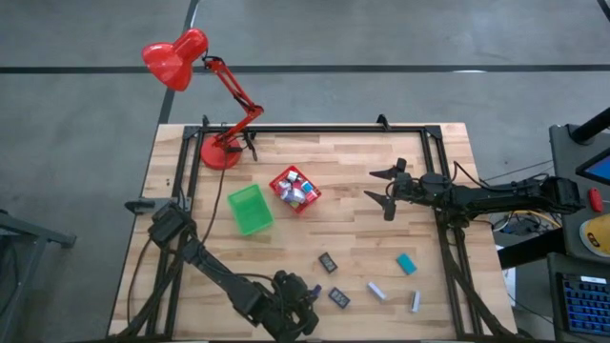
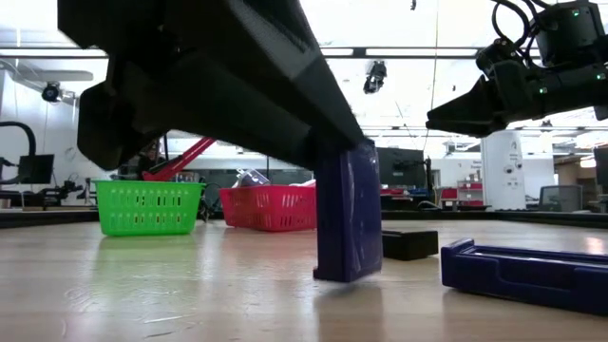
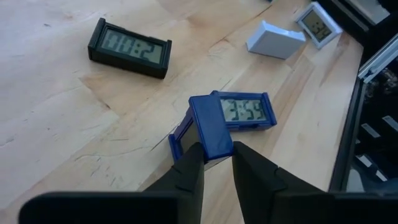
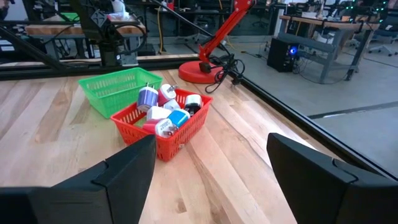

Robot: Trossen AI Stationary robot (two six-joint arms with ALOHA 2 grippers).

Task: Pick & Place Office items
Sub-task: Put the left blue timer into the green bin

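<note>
Overhead, your left pincer [image 1: 307,307] sits at the desk's [image 1: 353,176] near edge, the right pincer [image 1: 384,189] spread above mid-desk. Low down, a blue clock [image 2: 348,214] stands upright. Your left wrist view shows that clock [image 3: 208,127] pinched, in front of another blue clock [image 3: 245,112].

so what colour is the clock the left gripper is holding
Blue; the left gripper is shut on the clock, best seen in the left wrist view.
</note>
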